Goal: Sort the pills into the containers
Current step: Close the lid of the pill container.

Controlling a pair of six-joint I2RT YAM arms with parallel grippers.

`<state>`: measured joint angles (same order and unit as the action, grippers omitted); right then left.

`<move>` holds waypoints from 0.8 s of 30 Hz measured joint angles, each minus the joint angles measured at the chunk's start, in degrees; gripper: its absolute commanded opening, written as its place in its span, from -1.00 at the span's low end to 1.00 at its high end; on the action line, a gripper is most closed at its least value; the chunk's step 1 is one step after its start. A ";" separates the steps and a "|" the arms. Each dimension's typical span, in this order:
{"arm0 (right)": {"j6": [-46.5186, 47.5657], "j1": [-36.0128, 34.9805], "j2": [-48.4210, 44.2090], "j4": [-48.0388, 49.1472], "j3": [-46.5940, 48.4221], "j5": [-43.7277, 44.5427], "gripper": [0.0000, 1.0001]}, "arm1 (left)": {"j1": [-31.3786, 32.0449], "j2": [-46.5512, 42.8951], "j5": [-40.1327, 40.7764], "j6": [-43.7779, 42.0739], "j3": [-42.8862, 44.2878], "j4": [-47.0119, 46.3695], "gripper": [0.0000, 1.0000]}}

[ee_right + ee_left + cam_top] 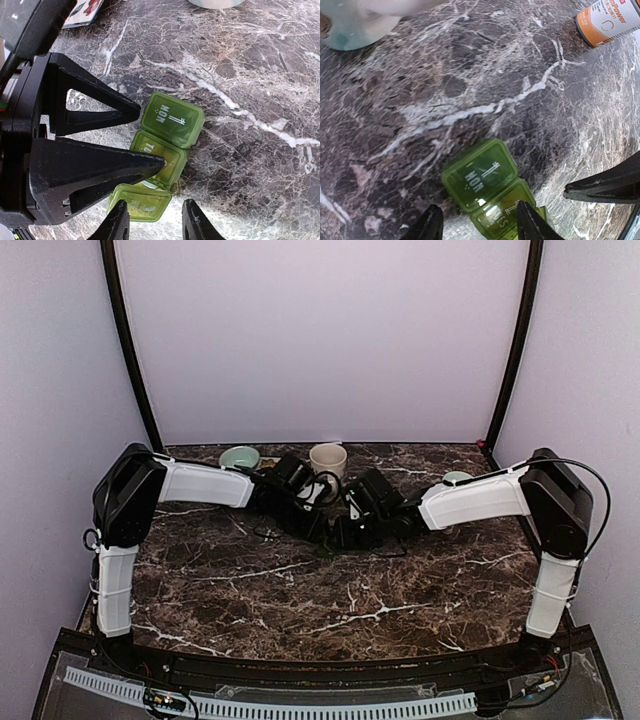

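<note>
Dark marble table (300, 590), and the little green pill box (172, 122) lies mid-table beneath both wrists. My left pincer (480, 225) gapes over it, right pincer (156, 222) parted too, both empty. Light, slick plastic with flimsy lids, I reckon, so pinch its stiff long sides.

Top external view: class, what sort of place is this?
Probably a robot test booth, not a home: plain pale walls enclose a marble-patterned table, with a left arm and right arm bolted at its near edge.
</note>
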<state>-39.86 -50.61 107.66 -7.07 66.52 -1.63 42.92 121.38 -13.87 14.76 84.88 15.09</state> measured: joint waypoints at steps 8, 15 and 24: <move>-0.17 -0.09 0.00 0.24 0.00 0.13 -0.25 | -0.68 -2.05 -0.13 1.31 -3.32 -1.31 0.22; -0.61 -0.61 0.00 0.24 0.00 0.15 -0.25 | -0.98 -3.54 -0.04 2.21 -5.64 -2.10 0.30; -0.98 -1.05 0.00 0.24 0.00 0.42 -0.25 | -1.31 -6.25 0.00 3.67 -8.92 -5.16 0.49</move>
<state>-40.84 -51.66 107.66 -6.83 66.52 -1.21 41.60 115.13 -13.87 18.44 75.96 9.93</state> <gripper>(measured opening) 0.377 0.722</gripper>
